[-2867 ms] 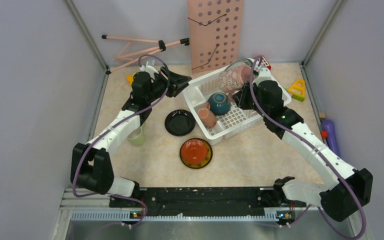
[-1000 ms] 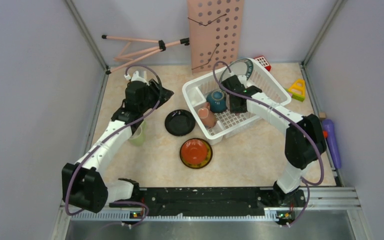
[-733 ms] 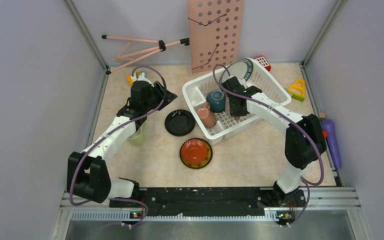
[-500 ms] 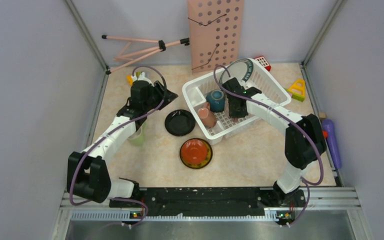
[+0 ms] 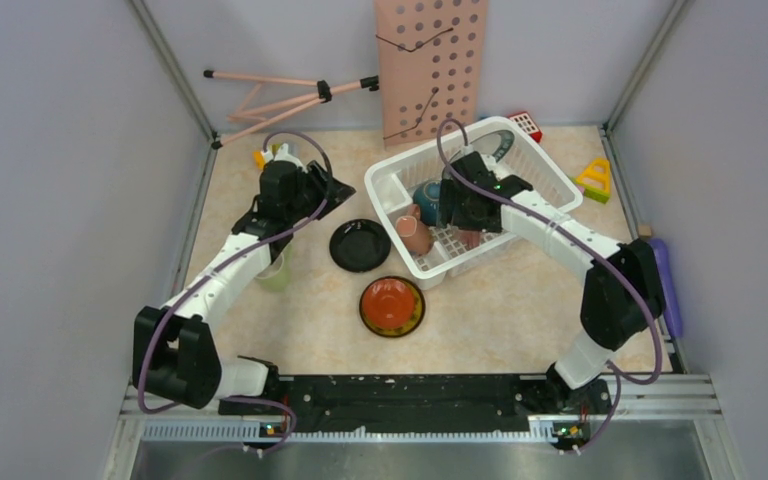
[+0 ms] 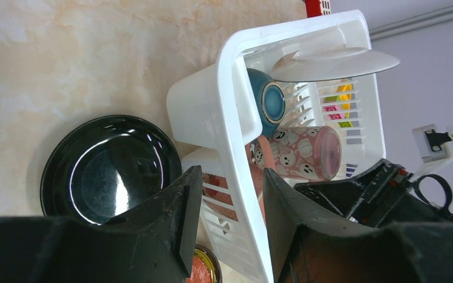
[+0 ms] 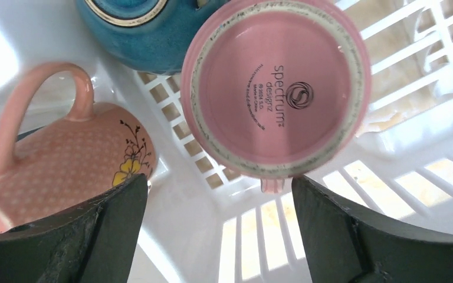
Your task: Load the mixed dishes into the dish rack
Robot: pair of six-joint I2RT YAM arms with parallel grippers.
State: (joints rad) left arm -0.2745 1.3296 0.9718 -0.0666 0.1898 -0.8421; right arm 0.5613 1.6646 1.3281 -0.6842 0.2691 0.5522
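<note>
Three dishes lie outside the rack. My right tool gapes empty over the cup inside. My left tool, also open and empty, should next take the black plate beside the rack.

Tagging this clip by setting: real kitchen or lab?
Most likely a lab test cell, not a kitchen: plain grey walls box it in, two robot arms are bolted to a rail, and a pegboard and toy block sit near the dish rack.
</note>
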